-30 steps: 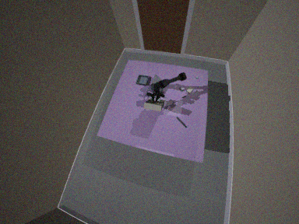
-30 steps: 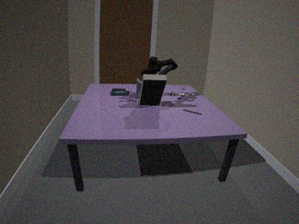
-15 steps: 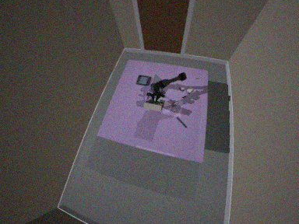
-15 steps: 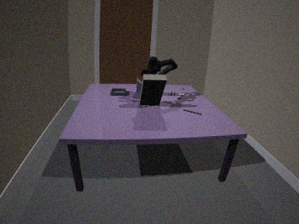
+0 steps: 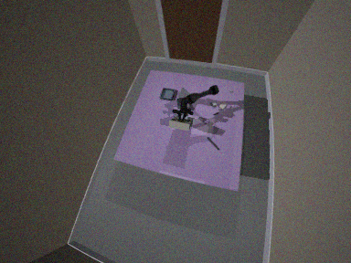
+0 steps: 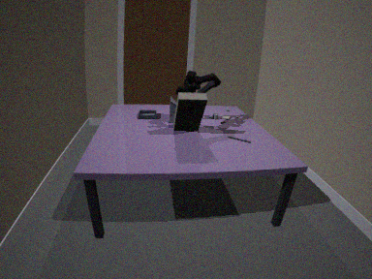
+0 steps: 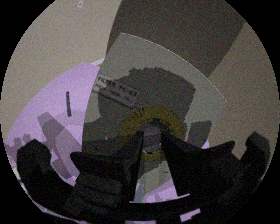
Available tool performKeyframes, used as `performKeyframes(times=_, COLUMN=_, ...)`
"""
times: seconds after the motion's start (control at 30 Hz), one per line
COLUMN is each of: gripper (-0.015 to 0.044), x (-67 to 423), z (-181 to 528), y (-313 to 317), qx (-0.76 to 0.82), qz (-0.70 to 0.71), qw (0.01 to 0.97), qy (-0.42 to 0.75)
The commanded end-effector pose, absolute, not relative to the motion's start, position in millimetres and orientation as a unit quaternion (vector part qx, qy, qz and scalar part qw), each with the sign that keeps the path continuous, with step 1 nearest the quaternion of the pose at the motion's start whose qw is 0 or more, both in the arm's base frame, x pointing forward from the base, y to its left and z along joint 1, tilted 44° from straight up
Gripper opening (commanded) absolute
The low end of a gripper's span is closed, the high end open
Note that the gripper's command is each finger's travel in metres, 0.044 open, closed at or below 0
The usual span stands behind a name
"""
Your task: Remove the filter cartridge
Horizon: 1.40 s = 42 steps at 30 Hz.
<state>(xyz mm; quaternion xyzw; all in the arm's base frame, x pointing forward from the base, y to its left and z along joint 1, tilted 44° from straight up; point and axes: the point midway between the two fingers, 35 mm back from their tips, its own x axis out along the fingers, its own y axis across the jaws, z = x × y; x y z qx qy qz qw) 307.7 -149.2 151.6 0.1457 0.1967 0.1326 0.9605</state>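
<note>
Purple table (image 5: 151, 146) carried the panel (image 6: 190, 112); the cartridge (image 7: 150, 122) lay straight ahead of the gripper (image 7: 151, 150), whose narrowly spread fingers seemingly entered its slots.

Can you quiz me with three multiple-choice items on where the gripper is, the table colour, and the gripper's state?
1. Where is the gripper?
A. At the service panel, near the middle of the table
B. Over the dark tray at the table's far left
C. Off the table, above the floor

2. What colour is the table top?
A. Green
B. Purple
C. White

3. How do the gripper's fingers stand?
A. Spread fully wide
B. Partly closed, a narrow gap between them
C. Out of sight in every view

Answers:
1. A: the top view shows the arm reaching down to the upright panel, and the wrist view faces the round cartridge.
2. B: both room views show a purple top.
3. B: the wrist view shows the fingers close together at the cartridge face; whether they grip it is unclear.
</note>
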Motion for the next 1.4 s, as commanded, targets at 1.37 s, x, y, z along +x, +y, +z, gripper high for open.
performKeyframes(times=1.37, gripper=0.0000, x=316.1, z=146.2, y=-147.5, qx=-0.082, qz=0.173, qw=0.968, qy=0.164)
